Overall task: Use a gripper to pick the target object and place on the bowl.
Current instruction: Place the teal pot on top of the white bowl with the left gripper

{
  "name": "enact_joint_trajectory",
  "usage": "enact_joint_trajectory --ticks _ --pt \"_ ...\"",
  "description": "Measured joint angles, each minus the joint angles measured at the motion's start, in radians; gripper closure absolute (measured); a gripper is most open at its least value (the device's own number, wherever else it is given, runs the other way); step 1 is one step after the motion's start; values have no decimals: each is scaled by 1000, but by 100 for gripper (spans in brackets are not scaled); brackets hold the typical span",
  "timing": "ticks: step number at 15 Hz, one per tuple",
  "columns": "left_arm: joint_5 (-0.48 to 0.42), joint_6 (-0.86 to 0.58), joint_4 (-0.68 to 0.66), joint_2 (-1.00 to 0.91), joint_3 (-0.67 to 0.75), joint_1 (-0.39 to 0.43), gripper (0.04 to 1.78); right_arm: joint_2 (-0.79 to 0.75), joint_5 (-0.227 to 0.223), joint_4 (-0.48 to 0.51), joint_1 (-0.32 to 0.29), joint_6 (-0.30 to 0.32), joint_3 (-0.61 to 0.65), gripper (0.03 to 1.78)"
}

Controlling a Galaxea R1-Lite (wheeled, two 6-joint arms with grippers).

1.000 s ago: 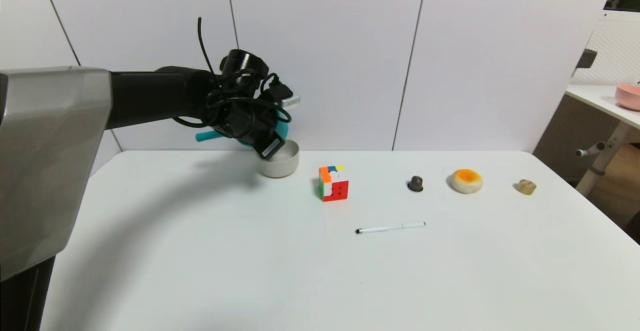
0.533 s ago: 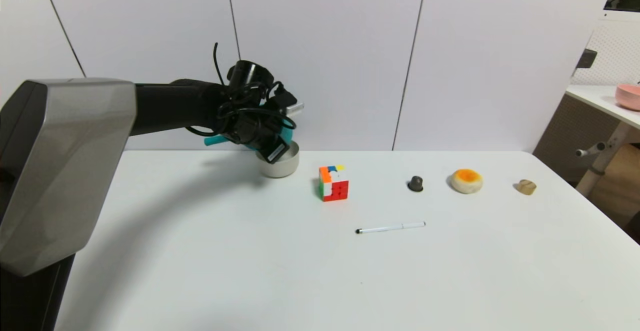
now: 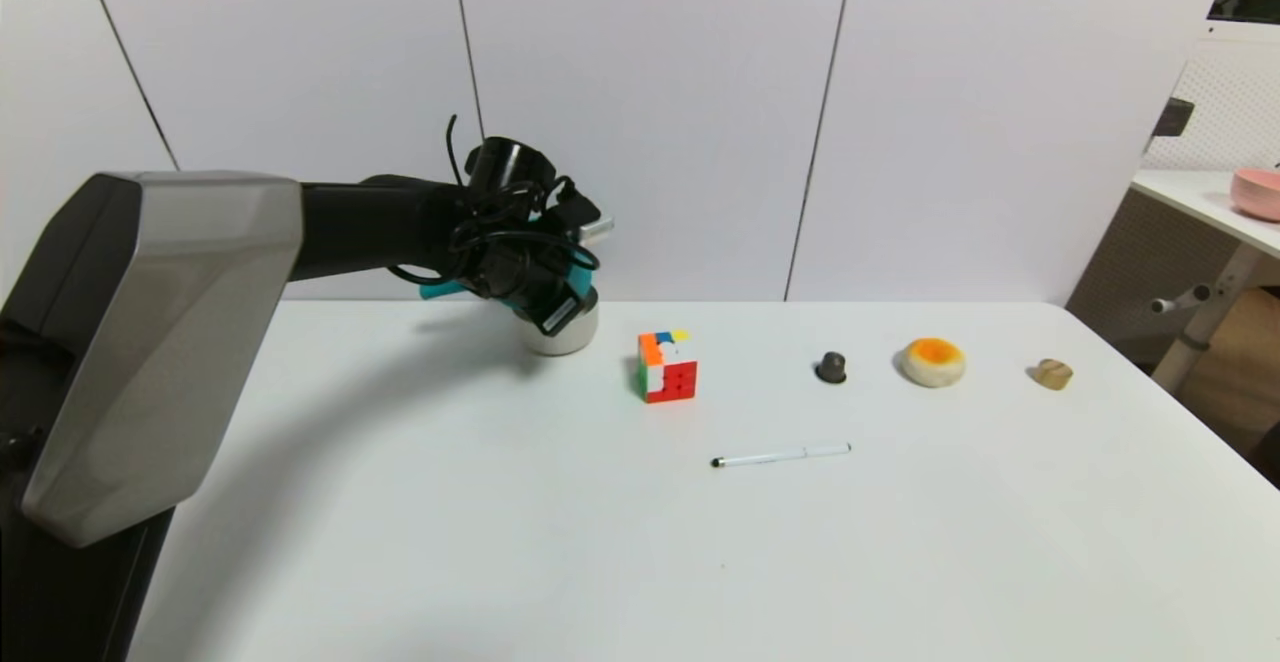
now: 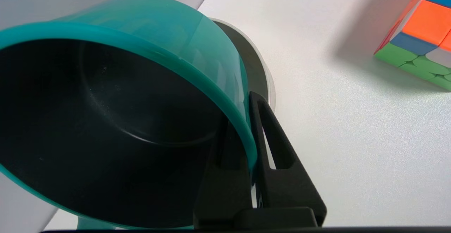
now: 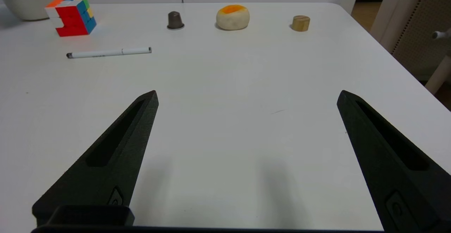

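Note:
My left gripper [image 3: 558, 302] is shut on the rim of the teal saucepan [image 4: 148, 36], one jaw inside its dark interior and one outside. In the head view the saucepan [image 3: 583, 279] is mostly hidden behind the gripper, with its handle [image 3: 438, 291] pointing left. It hangs tilted right over the off-white bowl [image 3: 568, 340] at the table's back left. Whether they touch cannot be told. The bowl's rim [image 4: 262, 74] shows just behind the pan in the left wrist view. My right gripper [image 5: 247, 92] is open and empty, low over the near table.
A multicoloured cube [image 3: 667, 366] stands right of the bowl. A white pen [image 3: 781, 456] lies in front. A dark cone [image 3: 831, 367], a round orange-topped piece [image 3: 933, 361] and a small wooden cylinder [image 3: 1052, 373] line the back right. A pink bowl [image 3: 1257, 192] sits on a side table.
My left arm has come down and slightly right, lowering the held saucepan from above the bowl's far left rim to right over the bowl. Nothing else has moved.

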Motion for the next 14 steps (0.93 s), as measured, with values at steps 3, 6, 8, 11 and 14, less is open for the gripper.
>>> enact_joint_trajectory --ticks 3,6,8,11,14 --pt "-1 0 1 4 0 1 170 0 0 0 0 0 0 6" --pt "-1 0 9 7 0 2 170 0 0 0 0 0 0 6" --pt "-1 0 17 7 0 2 170 0 0 0 0 0 0 6" --pt "-3 0 32 7 0 2 170 0 0 0 0 0 0 6" --pt "-4 0 49 5 0 2 170 0 0 0 0 0 0 6"
